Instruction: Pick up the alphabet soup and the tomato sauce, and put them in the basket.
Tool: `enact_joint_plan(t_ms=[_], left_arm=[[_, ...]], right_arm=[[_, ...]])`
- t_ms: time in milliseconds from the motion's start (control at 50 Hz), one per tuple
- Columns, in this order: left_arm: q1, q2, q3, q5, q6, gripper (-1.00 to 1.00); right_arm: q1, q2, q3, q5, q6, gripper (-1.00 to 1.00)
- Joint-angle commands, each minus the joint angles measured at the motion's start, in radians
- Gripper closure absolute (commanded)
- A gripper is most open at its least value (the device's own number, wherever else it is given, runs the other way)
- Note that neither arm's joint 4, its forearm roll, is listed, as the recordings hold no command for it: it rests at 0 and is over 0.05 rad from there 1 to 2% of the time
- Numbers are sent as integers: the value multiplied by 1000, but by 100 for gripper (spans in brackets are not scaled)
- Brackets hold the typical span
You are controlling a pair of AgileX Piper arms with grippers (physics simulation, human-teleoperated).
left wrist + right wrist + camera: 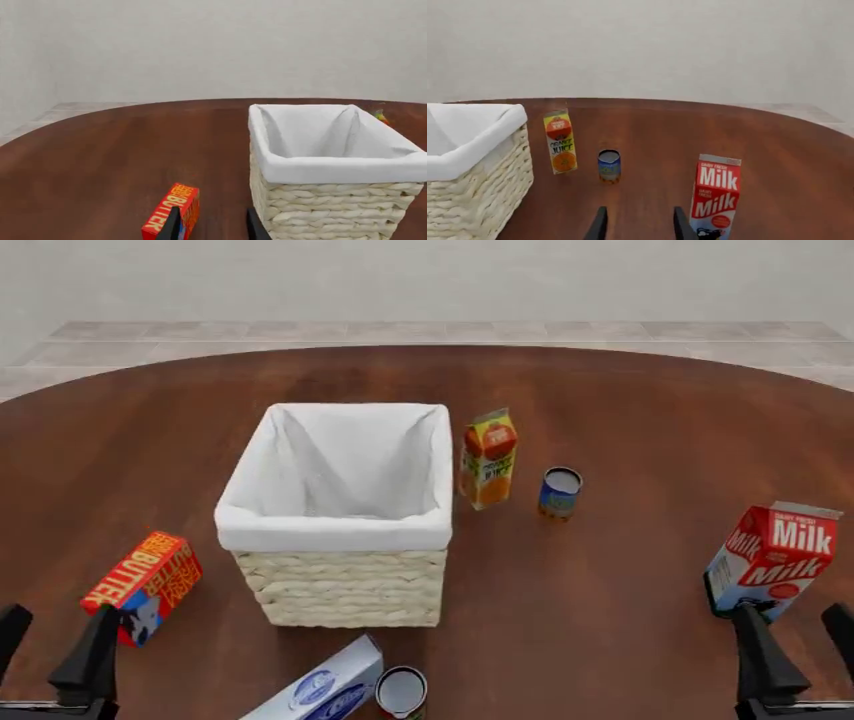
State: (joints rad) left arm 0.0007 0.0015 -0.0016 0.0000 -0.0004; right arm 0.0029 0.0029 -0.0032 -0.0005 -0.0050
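The alphabet soup (561,492) is a small blue can with an orange band, standing right of the basket (334,535) and also seen in the right wrist view (608,165). Near the table's front edge stands a second can with a pale top and dark reddish side, the tomato sauce (400,692). The woven basket (333,205) has a white liner and nothing shows inside it. My left gripper (51,645) is open at the front left, beside a butter box. My right gripper (798,640) is open at the front right, just in front of a milk carton. Neither holds anything.
An orange juice carton (489,458) stands between the basket and the soup. A red milk carton (774,560) is at the right, a red butter box (143,585) at the left. A white-and-blue box (320,690) lies beside the tomato sauce.
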Motion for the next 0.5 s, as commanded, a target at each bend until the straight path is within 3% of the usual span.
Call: enact_joint_plan(t_ms=[20, 420, 500], left_arm=[[4, 6, -3, -5, -1, -100], [4, 64, -2, -63, -1, -100], [4, 68, -2, -66, 0, -100]], right_arm=[[13, 3, -10, 5, -15, -100], [30, 24, -54, 19, -37, -100], [28, 37, -95, 34, -17, -100]])
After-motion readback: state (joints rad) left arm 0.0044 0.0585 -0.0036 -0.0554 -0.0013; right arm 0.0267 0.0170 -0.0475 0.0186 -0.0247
